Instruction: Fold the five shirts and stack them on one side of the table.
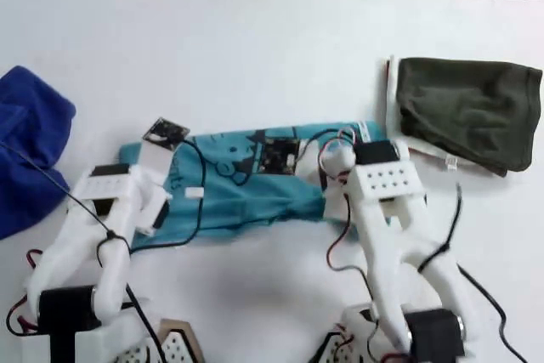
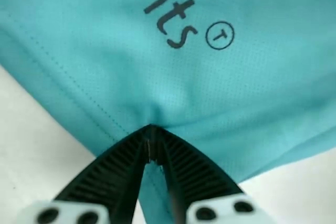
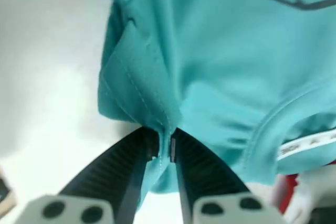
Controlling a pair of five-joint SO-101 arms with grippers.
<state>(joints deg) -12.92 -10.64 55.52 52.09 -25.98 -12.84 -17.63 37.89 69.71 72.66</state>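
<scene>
Teal shirt [image 1: 246, 184] lying across table [image 1: 255, 57]; left jaws pinching its left hem, right jaws pinching its right-end fold.

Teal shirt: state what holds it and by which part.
Both pincers grip the teal shirt: the left pincer is shut on its stitched hem edge, the right pincer on a bunched seamed fold at its other end.

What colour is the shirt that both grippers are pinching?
Turquoise with dark print. The shirt shows best in the left wrist view.
</scene>
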